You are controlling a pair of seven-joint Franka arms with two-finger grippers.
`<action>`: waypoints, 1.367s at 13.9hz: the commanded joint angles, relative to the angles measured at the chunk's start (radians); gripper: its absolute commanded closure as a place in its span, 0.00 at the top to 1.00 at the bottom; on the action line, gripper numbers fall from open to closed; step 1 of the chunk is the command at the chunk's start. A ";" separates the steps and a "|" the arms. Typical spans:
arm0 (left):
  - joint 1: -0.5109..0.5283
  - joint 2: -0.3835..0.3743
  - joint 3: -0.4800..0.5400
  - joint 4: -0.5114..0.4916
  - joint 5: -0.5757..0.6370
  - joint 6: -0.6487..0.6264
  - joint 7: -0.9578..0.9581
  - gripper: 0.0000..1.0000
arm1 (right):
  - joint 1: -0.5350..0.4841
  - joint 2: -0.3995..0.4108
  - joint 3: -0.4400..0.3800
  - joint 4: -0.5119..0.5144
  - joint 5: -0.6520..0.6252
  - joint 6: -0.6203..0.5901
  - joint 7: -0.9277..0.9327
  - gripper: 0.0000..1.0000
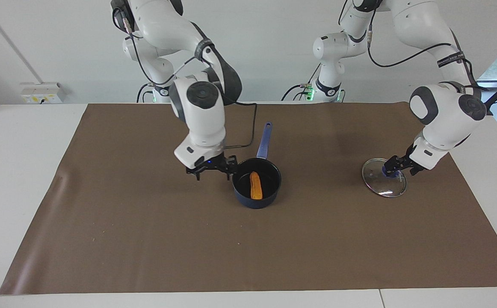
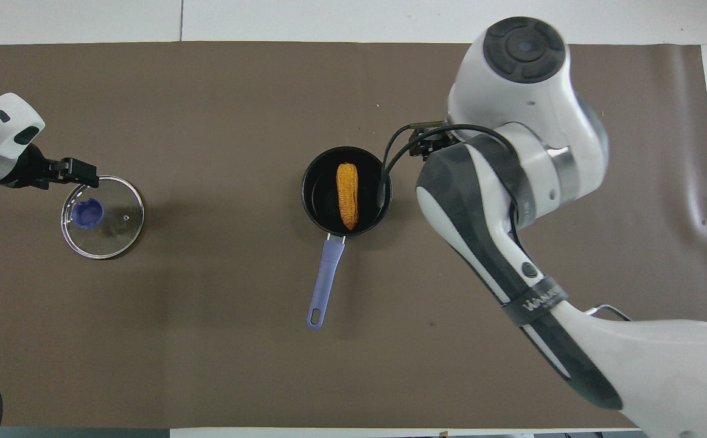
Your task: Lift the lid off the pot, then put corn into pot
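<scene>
The dark blue pot (image 1: 255, 202) stands mid-table with no lid on it, its long handle (image 1: 264, 141) pointing toward the robots. The orange corn (image 1: 255, 185) lies inside it, as the overhead view (image 2: 347, 194) also shows. The glass lid (image 1: 385, 185) with its blue knob (image 2: 87, 212) lies flat on the mat toward the left arm's end. My left gripper (image 1: 398, 167) hovers just over the knob, open, not holding it. My right gripper (image 1: 213, 169) is open and empty, raised beside the pot (image 2: 311, 198).
A brown mat (image 1: 146, 239) covers most of the white table. The right arm's forearm (image 2: 499, 243) hides part of the mat in the overhead view. Nothing else lies on the mat.
</scene>
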 commanded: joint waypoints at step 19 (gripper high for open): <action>-0.147 -0.245 0.011 0.142 0.046 -0.460 -0.114 1.00 | -0.292 -0.389 -0.136 -0.237 0.036 -0.189 -0.550 1.00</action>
